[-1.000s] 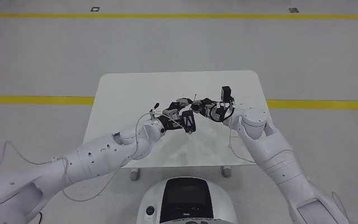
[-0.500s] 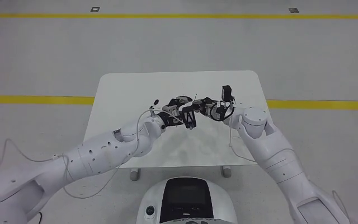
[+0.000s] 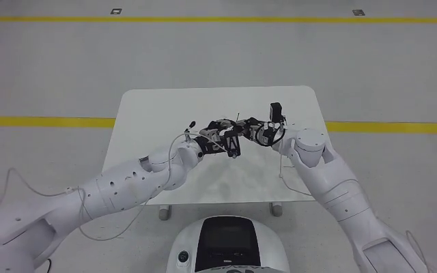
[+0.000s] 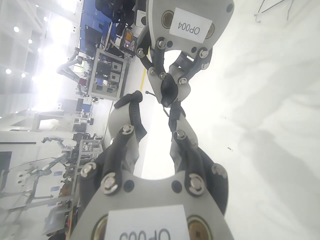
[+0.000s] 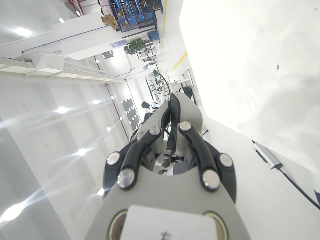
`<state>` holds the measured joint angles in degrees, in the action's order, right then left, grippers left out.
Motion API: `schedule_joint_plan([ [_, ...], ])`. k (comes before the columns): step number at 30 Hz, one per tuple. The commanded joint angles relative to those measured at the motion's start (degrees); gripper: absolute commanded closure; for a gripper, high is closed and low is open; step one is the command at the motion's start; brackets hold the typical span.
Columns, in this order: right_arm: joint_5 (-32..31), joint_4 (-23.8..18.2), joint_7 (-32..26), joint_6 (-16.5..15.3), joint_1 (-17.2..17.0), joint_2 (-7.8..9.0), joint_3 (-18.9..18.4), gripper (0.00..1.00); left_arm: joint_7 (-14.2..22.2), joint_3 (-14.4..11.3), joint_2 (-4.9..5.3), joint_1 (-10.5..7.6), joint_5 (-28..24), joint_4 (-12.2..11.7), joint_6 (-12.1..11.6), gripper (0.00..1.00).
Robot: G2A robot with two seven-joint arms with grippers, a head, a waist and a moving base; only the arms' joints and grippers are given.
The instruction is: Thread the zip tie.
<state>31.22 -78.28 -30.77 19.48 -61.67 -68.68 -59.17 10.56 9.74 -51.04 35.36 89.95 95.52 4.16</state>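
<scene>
The zip tie (image 4: 151,94) is off the bench (image 3: 150,116), held in the air a little toward 1 o'clock from the bench's middle. There the two arms meet, the left coming in from about 8 o'clock and the right from about 4 o'clock.

The right gripper (image 4: 168,101) has its fingers (image 5: 175,111) clenched on the tie, pinching the thin black strap between the pads. A short stretch ending in a small knob, which looks like the head, sticks out on one side of the pinch. Another short stretch leaves the other side. In the right wrist view a fine strand curves away past the fingertips, and from above a thin line points toward 12 o'clock from the meeting point.

The left gripper (image 4: 153,106) faces the right one tip to tip with its fingers partly open and closing, grasping nothing. One pad lies just beside the right fingertips, touching or nearly touching the strap, and the other stands well apart.

As I judge it, pick-up and presentation are done, but the threading itself is not. No closed loop shows, and nothing shows the tail inside the head. The strap is too fine to tell which end is which with certainty. What is left is for the left fingers to close on the free end, guide the tip through the head and draw it through.

Loose dark strands (image 4: 275,4), probably spare ties, lie on the bench well apart from both grippers.
</scene>
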Motion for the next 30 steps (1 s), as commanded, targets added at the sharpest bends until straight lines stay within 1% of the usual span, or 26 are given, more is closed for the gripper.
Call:
schedule_joint_plan([
  [1, 0.06, 0.07, 0.06, 0.0, 0.04, 0.02, 0.06, 1.0, -0.07, 0.0, -0.09, 0.02, 0.0, -0.08, -0.11, 0.81],
  [4, 0.22, 0.16, 0.11, 0.0, 0.1, 0.04, 0.1, 1.0, -0.15, 0.0, -0.24, 0.08, 0.0, -0.24, -0.32, 0.86],
  [5, 0.26, 0.15, 0.13, 0.0, 0.11, 0.05, 0.09, 1.0, -0.18, 0.0, -0.28, 0.1, 0.0, -0.29, -0.43, 0.86],
  [7, 0.29, 0.08, 0.15, 0.0, 0.11, 0.08, 0.07, 1.0, -0.07, 0.0, -0.37, 0.09, 0.0, -0.41, -1.07, 0.83],
  [13, 0.34, -0.01, 0.16, 0.0, 0.28, 0.04, 0.39, 1.0, -0.01, 0.0, -0.64, 0.1, 0.0, -0.79, -1.5, 0.82],
  [18, 0.31, 0.07, 0.11, 0.0, 0.5, 0.02, 0.59, 1.0, -0.13, 0.0, -0.73, 0.01, 0.0, -0.9, -1.52, 0.86],
  [20, 0.36, 0.12, 0.12, 0.0, 0.52, 0.03, 0.64, 1.0, -0.12, 0.0, -0.75, 0.03, 0.0, -0.92, -1.48, 0.92],
  [21, 0.4, 0.13, 0.14, 0.0, 0.52, 0.03, 0.65, 1.0, -0.12, 0.0, -0.76, 0.03, 0.0, -0.93, -1.49, 0.98],
  [22, 0.44, 0.15, 0.17, 0.0, 0.5, 0.03, 0.66, 1.0, -0.15, 0.0, -0.76, 0.04, 0.0, -0.94, -1.53, 1.0],
  [30, 0.79, 0.19, 0.18, 0.0, 0.34, 0.06, 0.51, 1.0, -0.4, 0.0, -0.85, 0.02, 0.0, -0.87, -2.15, 1.0],
])
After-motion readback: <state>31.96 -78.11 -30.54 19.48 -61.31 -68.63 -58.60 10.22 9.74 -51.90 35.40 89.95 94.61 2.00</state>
